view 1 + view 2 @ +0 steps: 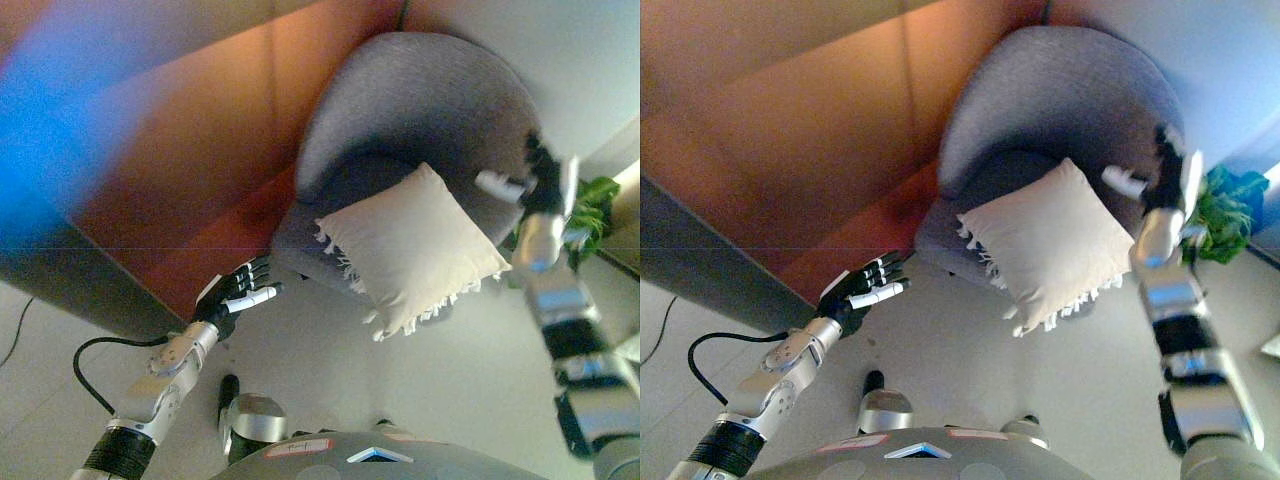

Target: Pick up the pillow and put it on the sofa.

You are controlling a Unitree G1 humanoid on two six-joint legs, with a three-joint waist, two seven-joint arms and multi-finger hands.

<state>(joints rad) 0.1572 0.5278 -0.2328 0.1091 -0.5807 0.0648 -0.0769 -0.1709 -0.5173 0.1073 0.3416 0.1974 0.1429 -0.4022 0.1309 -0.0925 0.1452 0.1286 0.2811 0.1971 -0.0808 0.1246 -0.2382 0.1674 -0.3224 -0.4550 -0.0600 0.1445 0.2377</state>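
Note:
A cream pillow (410,250) with fringed edges lies tilted on the front of the seat of a grey rounded sofa chair (420,110), with one corner hanging over the seat's front edge. My right hand (535,180) is raised beside the pillow's right corner, over the chair's right arm, with its fingers straight and nothing held. Just left of the chair and lower down, my left hand (240,290) stands apart from the pillow with its fingers spread.
A reddish-brown wall panel (200,160) runs behind and left of the chair. A green plant (595,205) stands at the chair's right. Pale floor (420,390) lies in front of the chair.

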